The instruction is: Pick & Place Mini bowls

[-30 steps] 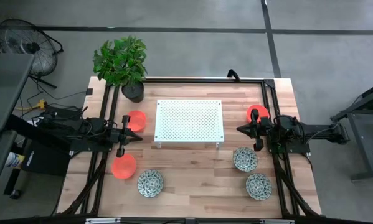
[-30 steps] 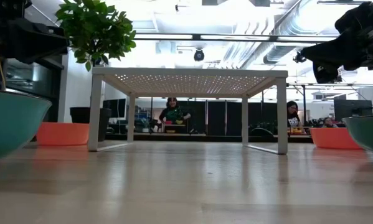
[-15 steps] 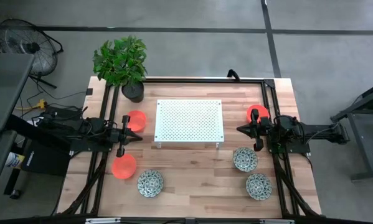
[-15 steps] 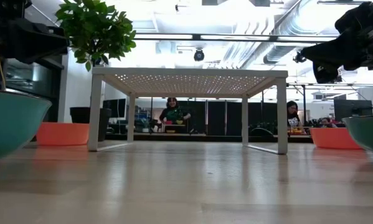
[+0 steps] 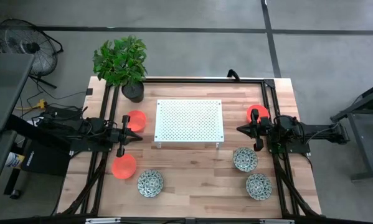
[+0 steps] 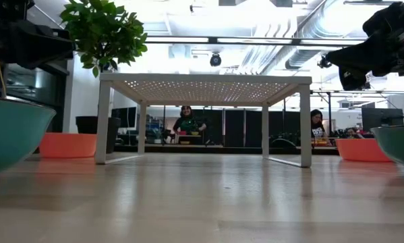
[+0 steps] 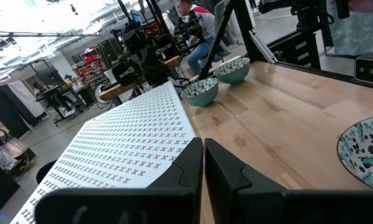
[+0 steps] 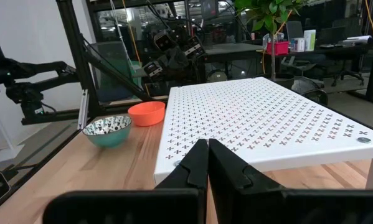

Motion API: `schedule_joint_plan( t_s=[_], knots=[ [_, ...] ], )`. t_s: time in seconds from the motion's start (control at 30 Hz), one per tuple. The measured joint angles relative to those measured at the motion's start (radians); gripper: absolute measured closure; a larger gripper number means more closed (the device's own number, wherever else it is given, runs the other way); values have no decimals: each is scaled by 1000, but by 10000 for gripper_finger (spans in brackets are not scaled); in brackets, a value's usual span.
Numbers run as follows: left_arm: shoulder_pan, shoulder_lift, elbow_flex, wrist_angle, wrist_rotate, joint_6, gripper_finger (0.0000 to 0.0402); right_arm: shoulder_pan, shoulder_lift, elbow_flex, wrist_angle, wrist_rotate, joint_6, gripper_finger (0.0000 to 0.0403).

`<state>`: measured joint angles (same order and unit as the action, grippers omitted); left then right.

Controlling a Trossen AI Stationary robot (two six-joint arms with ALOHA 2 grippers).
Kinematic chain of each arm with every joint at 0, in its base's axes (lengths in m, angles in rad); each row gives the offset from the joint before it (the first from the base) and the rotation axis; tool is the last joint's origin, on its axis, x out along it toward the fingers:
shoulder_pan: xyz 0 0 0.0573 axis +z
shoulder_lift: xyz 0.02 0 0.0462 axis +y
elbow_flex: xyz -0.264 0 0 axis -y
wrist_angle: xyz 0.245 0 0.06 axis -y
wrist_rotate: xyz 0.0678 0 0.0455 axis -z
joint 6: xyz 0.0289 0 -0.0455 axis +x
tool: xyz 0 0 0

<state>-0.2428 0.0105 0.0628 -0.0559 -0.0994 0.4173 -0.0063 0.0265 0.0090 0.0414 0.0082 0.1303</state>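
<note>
Three orange mini bowls point(image 5: 136, 120) point(image 5: 124, 166) point(image 5: 258, 114) and three speckled mini bowls point(image 5: 150, 183) point(image 5: 245, 159) point(image 5: 259, 186) stand upright on the table around a white perforated rack point(image 5: 189, 121). My left gripper point(image 5: 140, 136) hovers shut at the rack's left side, between the two left orange bowls. My right gripper point(image 5: 238, 129) hovers shut at the rack's right side, beside the right orange bowl. In the left wrist view the shut fingers point(image 7: 203, 149) point across the rack point(image 7: 124, 149) toward two speckled bowls point(image 7: 200, 92) point(image 7: 231, 70). The right wrist view shows shut fingers point(image 8: 207, 144), a speckled bowl point(image 8: 108, 129) and an orange bowl point(image 8: 147, 112).
A potted plant point(image 5: 122, 62) stands at the table's far left corner. Black frame rails point(image 5: 105, 124) point(image 5: 274, 124) run along both sides of the table. Bare wood point(image 5: 198, 171) lies between the rack and the near edge. People sit in the room beyond point(image 6: 186, 125).
</note>
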Motion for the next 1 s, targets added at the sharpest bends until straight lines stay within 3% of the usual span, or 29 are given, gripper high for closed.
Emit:
schedule_joint_plan(
  t_s=[0.8,1.0],
  knots=[
    [0,0,0,0,4,0,392,0,0,0,7,42,0,402],
    [0,0,0,0,4,0,392,0,9,18,-22,43,-66,402]
  ],
)
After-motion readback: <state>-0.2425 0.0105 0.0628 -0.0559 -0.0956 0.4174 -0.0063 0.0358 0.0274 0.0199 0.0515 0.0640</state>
